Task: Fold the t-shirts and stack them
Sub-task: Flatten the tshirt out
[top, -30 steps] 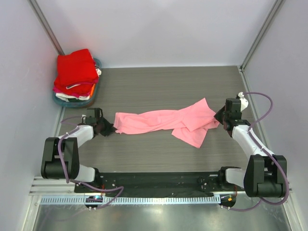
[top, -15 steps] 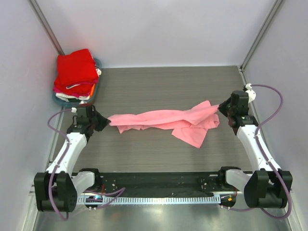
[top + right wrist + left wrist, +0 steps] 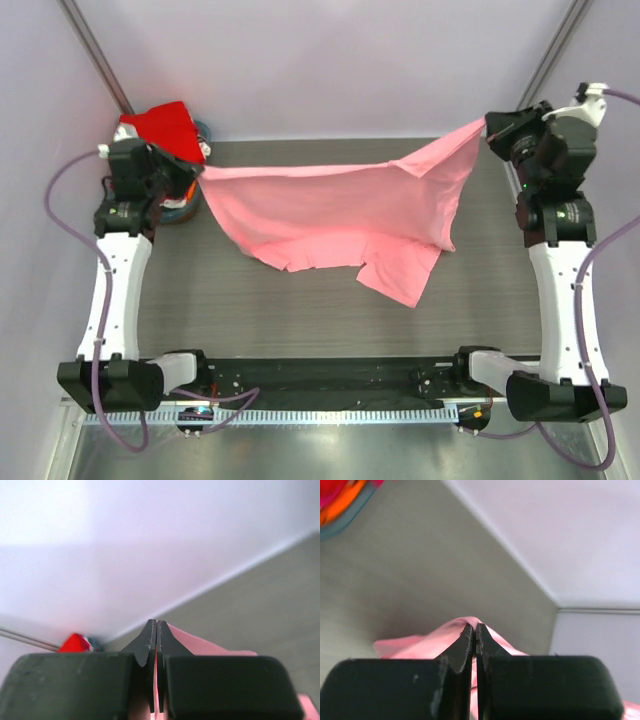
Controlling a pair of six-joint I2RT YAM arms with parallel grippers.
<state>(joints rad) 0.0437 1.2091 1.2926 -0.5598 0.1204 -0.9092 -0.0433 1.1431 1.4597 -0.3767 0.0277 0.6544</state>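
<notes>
- Left gripper (image 3: 196,172), black 2-finger claw: jaws pressed together on 1 end of the light pink soft-cloth t-shirt (image 3: 330,215), cloth pinched at the very tips.
- Right gripper (image 3: 489,126): likewise clamped on the opposite end, raised at the far right.
- Shirt hangs stretched between both arms, upper edge taut. Its lower part drapes onto the grey wood-grain table (image 3: 300,310), with 1 flap trailing toward the near side.
- Folded stack topped by a bright red shirt (image 3: 160,125) sits far-left, just behind the left claw.
- Step, as judged: spreading flat. Keep tension even, lower both ends together, avoid creases.
</notes>
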